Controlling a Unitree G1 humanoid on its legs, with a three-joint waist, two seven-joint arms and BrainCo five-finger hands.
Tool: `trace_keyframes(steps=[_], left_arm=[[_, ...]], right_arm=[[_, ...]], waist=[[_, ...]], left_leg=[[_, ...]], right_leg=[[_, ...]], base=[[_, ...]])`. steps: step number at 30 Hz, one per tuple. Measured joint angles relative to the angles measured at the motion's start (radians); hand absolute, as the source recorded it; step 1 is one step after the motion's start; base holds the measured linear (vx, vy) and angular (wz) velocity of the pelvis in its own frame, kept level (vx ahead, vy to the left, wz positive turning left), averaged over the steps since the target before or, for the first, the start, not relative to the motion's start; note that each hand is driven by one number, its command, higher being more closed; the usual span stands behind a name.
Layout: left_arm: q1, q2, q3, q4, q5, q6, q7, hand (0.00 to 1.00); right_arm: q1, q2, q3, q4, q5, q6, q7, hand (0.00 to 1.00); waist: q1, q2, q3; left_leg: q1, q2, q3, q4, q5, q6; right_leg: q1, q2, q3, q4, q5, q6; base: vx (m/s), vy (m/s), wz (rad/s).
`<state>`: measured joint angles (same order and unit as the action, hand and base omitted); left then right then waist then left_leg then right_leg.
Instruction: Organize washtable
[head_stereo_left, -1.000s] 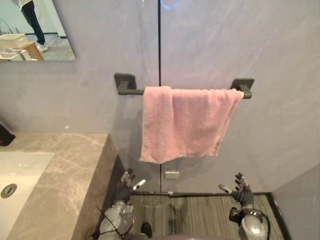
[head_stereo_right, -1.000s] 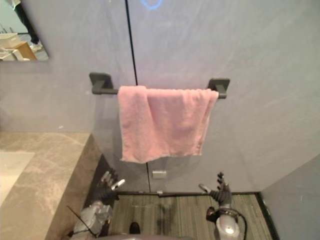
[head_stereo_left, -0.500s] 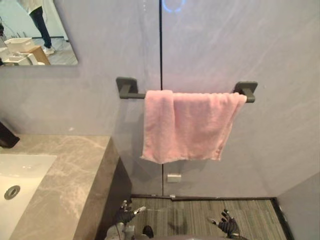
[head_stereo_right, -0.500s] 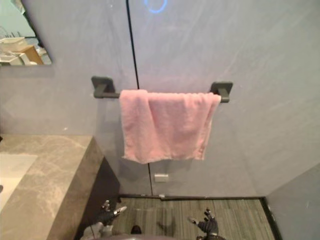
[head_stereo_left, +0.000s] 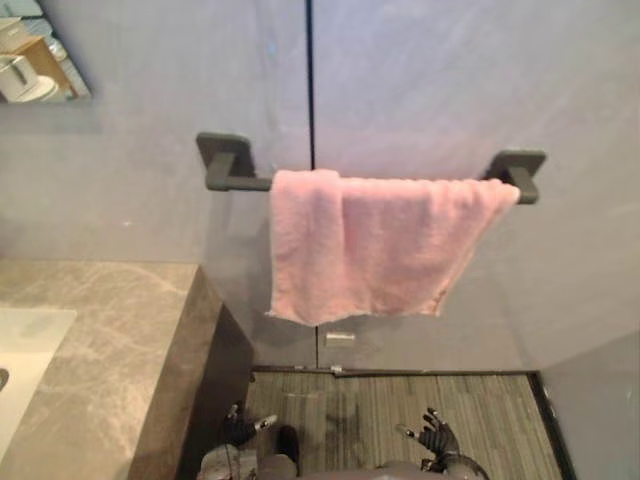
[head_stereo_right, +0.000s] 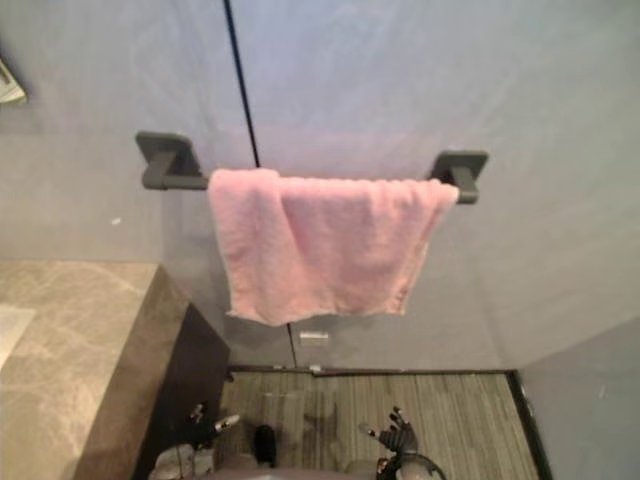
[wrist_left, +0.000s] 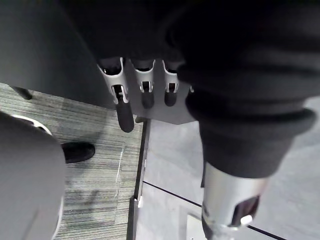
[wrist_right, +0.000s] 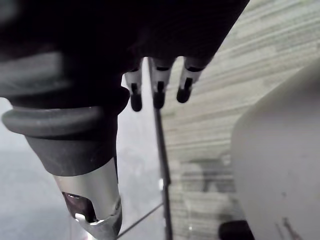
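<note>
Washtable (head_stereo_left: 110, 330) at lower left, marbled grey-brown top meeting the grey wall. Sunk into it at the far left, white basin (head_stereo_left: 35, 335), mostly cut off, contents not readable. Past the counter's end, dark towel bar (head_stereo_left: 240, 183) on the wall, pink towel (head_stereo_left: 370, 250) draped over it. Below that, small wall plate (head_stereo_left: 340, 338). Low over striped floor (head_stereo_left: 340, 410), left hand (head_stereo_left: 240, 432) and right hand (head_stereo_left: 437, 438), fingers loosely straight, holding nothing, well apart from counter and towel.
</note>
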<state>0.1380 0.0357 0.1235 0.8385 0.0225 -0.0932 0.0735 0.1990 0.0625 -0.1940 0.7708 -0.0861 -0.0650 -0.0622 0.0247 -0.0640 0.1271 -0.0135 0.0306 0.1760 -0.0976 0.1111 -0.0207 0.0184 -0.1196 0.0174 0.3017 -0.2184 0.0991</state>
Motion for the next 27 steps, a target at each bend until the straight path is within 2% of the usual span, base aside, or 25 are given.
trace_keyframes(steps=[1, 2, 3, 5, 6, 7, 8, 9, 10, 11, 12, 13, 14, 15, 16, 17, 19, 20, 21, 22, 23, 24, 25, 26, 27], left_arm=[[-0.015, -0.014, 0.001, -0.001, 0.006, -0.002, 0.002, 0.00], [-0.025, -0.020, 0.002, 0.000, 0.013, -0.002, 0.005, 0.00], [-0.028, -0.021, 0.002, 0.000, 0.016, -0.002, 0.007, 0.00], [-0.032, -0.019, 0.008, -0.002, 0.018, -0.003, 0.020, 0.00], [-0.035, -0.017, 0.013, -0.002, 0.018, -0.004, 0.022, 0.00], [-0.039, -0.017, 0.033, -0.002, 0.018, -0.004, 0.031, 0.00], [-0.042, -0.019, 0.036, 0.000, 0.018, -0.004, 0.041, 0.00], [-0.041, -0.024, 0.036, -0.002, 0.017, -0.007, 0.042, 0.00], [-0.042, -0.038, 0.035, -0.002, 0.016, -0.011, 0.043, 0.00], [-0.042, -0.054, 0.033, 0.012, 0.014, -0.010, 0.043, 0.00], [-0.045, -0.059, 0.031, 0.022, 0.013, -0.010, 0.043, 0.00], [-0.055, -0.065, 0.026, 0.025, 0.010, -0.013, 0.043, 0.00], [-0.060, -0.065, 0.029, 0.024, 0.011, -0.012, 0.043, 0.00], [-0.063, -0.064, 0.029, 0.024, 0.012, -0.012, 0.043, 0.00], [-0.062, -0.065, 0.032, 0.024, 0.015, -0.012, 0.042, 0.00], [-0.064, -0.065, 0.035, 0.023, 0.016, -0.012, 0.042, 0.00], [-0.077, -0.071, 0.038, 0.027, 0.016, -0.005, 0.040, 0.00], [-0.077, -0.075, 0.038, 0.029, 0.016, -0.003, 0.040, 0.00], [-0.076, -0.084, 0.039, 0.035, 0.019, -0.001, 0.037, 0.00], [-0.077, -0.089, 0.039, 0.035, 0.021, 0.000, 0.036, 0.00], [-0.078, -0.086, 0.038, 0.034, 0.026, -0.001, 0.036, 0.00], [-0.078, -0.070, 0.034, 0.036, 0.029, -0.001, 0.036, 0.00], [-0.075, -0.060, 0.032, 0.040, 0.030, 0.000, 0.036, 0.00], [-0.071, -0.047, 0.030, 0.059, 0.030, -0.001, 0.036, 0.00], [-0.071, -0.042, 0.027, 0.072, 0.031, 0.000, 0.037, 0.00]], right_arm=[[0.004, -0.012, 0.002, -0.003, 0.002, 0.000, -0.001, 0.00], [0.007, -0.016, 0.006, -0.003, 0.002, 0.000, -0.001, 0.00], [0.007, -0.014, 0.008, -0.003, 0.001, 0.000, -0.001, 0.00], [-0.003, -0.012, 0.027, -0.008, 0.000, 0.000, -0.001, 0.00], [-0.010, -0.013, 0.037, -0.012, 0.000, -0.001, -0.001, 0.00], [-0.034, -0.011, 0.055, -0.012, -0.001, -0.001, 0.000, 0.00], [-0.062, -0.007, 0.057, -0.011, 0.001, -0.001, 0.000, 0.00], [-0.076, -0.010, 0.057, -0.010, 0.002, -0.001, -0.001, 0.00], [-0.102, -0.026, 0.062, -0.010, 0.004, -0.005, -0.003, 0.00], [-0.113, -0.058, 0.077, -0.007, 0.005, -0.006, -0.009, 0.00], [-0.110, -0.070, 0.076, -0.006, 0.005, -0.006, -0.015, 0.00], [-0.101, -0.083, 0.072, 0.013, 0.004, -0.002, -0.028, 0.00], [-0.098, -0.090, 0.059, 0.035, 0.002, 0.004, -0.035, 0.00], [-0.095, -0.090, 0.052, 0.035, 0.002, 0.004, -0.040, 0.00], [-0.095, -0.089, 0.048, 0.035, 0.002, 0.003, -0.046, 0.00], [-0.097, -0.088, 0.048, 0.035, 0.002, 0.003, -0.047, 0.00], [-0.090, -0.079, 0.046, 0.036, 0.002, 0.003, -0.047, 0.00], [-0.086, -0.078, 0.045, 0.036, 0.002, 0.003, -0.047, 0.00], [-0.081, -0.070, 0.043, 0.038, 0.002, 0.004, -0.046, 0.00], [-0.081, -0.066, 0.042, 0.038, 0.002, 0.004, -0.046, 0.00], [-0.083, -0.056, 0.023, 0.044, 0.002, 0.004, -0.046, 0.00], [-0.089, -0.035, 0.009, 0.066, 0.002, 0.002, -0.043, 0.00], [-0.097, -0.029, 0.007, 0.082, 0.002, 0.002, -0.042, 0.00], [-0.106, -0.028, 0.005, 0.097, 0.001, -0.001, -0.042, 0.00], [-0.109, -0.032, 0.002, 0.108, 0.000, -0.004, -0.042, 0.00]], waist=[[0.002, 0.025, 0.004], [0.002, 0.023, 0.004], [0.003, 0.019, 0.001], [0.032, 0.005, -0.008], [0.044, 0.001, -0.010], [0.050, -0.009, -0.014], [0.047, -0.014, -0.016], [0.049, -0.005, -0.012], [0.050, 0.028, -0.001], [0.041, 0.069, 0.010], [0.036, 0.086, 0.011], [0.040, 0.095, 0.011], [0.037, 0.087, 0.015], [0.033, 0.081, 0.019], [0.023, 0.074, 0.023], [0.017, 0.071, 0.025], [0.006, 0.061, 0.031], [0.001, 0.061, 0.030], [-0.015, 0.063, 0.030], [-0.015, 0.068, 0.028], [-0.015, 0.057, 0.022], [-0.012, 0.031, 0.011], [-0.010, 0.020, 0.003], [-0.011, 0.013, -0.003], [-0.012, 0.014, -0.005]], left_leg=[[-0.008, 0.021, -0.043, 0.002, 0.001, 0.000], [-0.026, 0.026, -0.080, 0.038, -0.007, -0.004], [-0.046, 0.029, -0.101, 0.068, -0.018, -0.010], [-0.135, 0.051, -0.158, 0.187, -0.047, -0.034], [-0.156, 0.054, -0.166, 0.211, -0.051, -0.044], [-0.203, 0.055, -0.182, 0.256, -0.053, -0.051], [-0.242, 0.058, -0.197, 0.294, -0.046, -0.062], [-0.252, 0.068, -0.205, 0.297, -0.037, -0.075], [-0.269, 0.091, -0.220, 0.295, -0.015, -0.098], [-0.282, 0.115, -0.240, 0.261, 0.039, -0.095], [-0.278, 0.121, -0.230, 0.222, 0.089, -0.075], [-0.275, 0.127, -0.151, 0.223, 0.100, -0.069], [-0.277, 0.124, -0.076, 0.327, 0.022, -0.098], [-0.275, 0.115, -0.061, 0.371, -0.019, -0.092], [-0.278, 0.108, -0.049, 0.454, -0.094, -0.092], [-0.281, 0.108, -0.045, 0.494, -0.131, -0.093], [-0.262, 0.113, -0.031, 0.640, -0.263, -0.086], [-0.247, 0.118, -0.022, 0.654, -0.289, -0.085], [-0.209, 0.144, 0.031, 0.653, -0.336, -0.077], [-0.202, 0.151, 0.056, 0.629, -0.340, -0.073], [-0.190, 0.148, 0.088, 0.563, -0.326, -0.057], [-0.165, 0.121, 0.092, 0.457, -0.268, -0.051], [-0.142, 0.103, 0.096, 0.388, -0.227, -0.048], [-0.079, 0.070, 0.097, 0.230, -0.144, -0.045], [-0.048, 0.057, 0.096, 0.159, -0.108, -0.041]], right_leg=[[-0.028, 0.018, 0.054, 0.077, -0.006, -0.019], [-0.058, 0.014, 0.091, 0.196, -0.028, -0.046], [-0.064, 0.011, 0.114, 0.239, -0.030, -0.044], [-0.075, 0.001, 0.216, 0.294, -0.030, -0.042], [-0.075, -0.007, 0.237, 0.279, -0.030, -0.036], [-0.064, -0.029, 0.249, 0.215, -0.042, -0.012], [-0.025, -0.029, 0.229, 0.143, -0.097, 0.038], [-0.014, -0.024, 0.211, 0.118, -0.123, 0.039], [-0.002, -0.002, 0.156, 0.092, -0.174, 0.024], [-0.009, 0.029, 0.099, 0.106, -0.190, -0.002], [-0.020, 0.038, 0.069, 0.116, -0.185, -0.011], [-0.024, 0.039, 0.010, 0.118, -0.179, -0.046], [-0.025, 0.033, -0.036, 0.115, -0.167, -0.067], [-0.028, 0.031, -0.050, 0.113, -0.161, -0.075], [-0.050, 0.031, -0.090, 0.119, -0.148, -0.093], [-0.061, 0.032, -0.107, 0.123, -0.143, -0.101], [-0.086, 0.033, -0.174, 0.133, -0.134, -0.115], [-0.082, 0.034, -0.191, 0.133, -0.132, -0.117], [-0.073, 0.038, -0.231, 0.133, -0.129, -0.118], [-0.072, 0.039, -0.245, 0.136, -0.128, -0.116], [-0.072, 0.039, -0.264, 0.121, -0.112, -0.107], [-0.065, 0.035, -0.270, 0.061, -0.071, -0.099], [-0.055, 0.034, -0.270, 0.020, -0.042, -0.096], [-0.028, 0.035, -0.269, -0.063, 0.013, -0.091], [-0.015, 0.037, -0.268, -0.093, 0.031, -0.088]], base=[[0.13, -0.007, 0.96], [0.15, -0.014, 1.02], [0.15, -0.097, 1.03], [0.08, -0.265, 0.73], [0.00, -0.346, 0.47], [-0.08, -0.522, 0.63], [-0.07, -0.376, 0.62], [-0.20, -0.539, 0.58], [-0.27, -0.413, 0.57], [-0.34, -0.478, 0.80], [-0.32, -0.309, 1.09], [-0.25, -0.279, 1.12], [-0.21, -0.272, 1.01], [-0.18, -0.278, 0.89], [-0.15, -0.184, 0.66], [-0.21, -0.187, 0.74], [-0.19, -0.121, 0.72], [-0.13, -0.041, 0.87], [-0.09, 0.007, 0.71], [-0.12, 0.033, 0.82], [-0.13, 0.045, 0.57], [-0.13, 0.040, 0.45], [-0.10, 0.028, 0.19], [-0.08, 0.034, 0.02], [-0.07, 0.044, -0.01]])
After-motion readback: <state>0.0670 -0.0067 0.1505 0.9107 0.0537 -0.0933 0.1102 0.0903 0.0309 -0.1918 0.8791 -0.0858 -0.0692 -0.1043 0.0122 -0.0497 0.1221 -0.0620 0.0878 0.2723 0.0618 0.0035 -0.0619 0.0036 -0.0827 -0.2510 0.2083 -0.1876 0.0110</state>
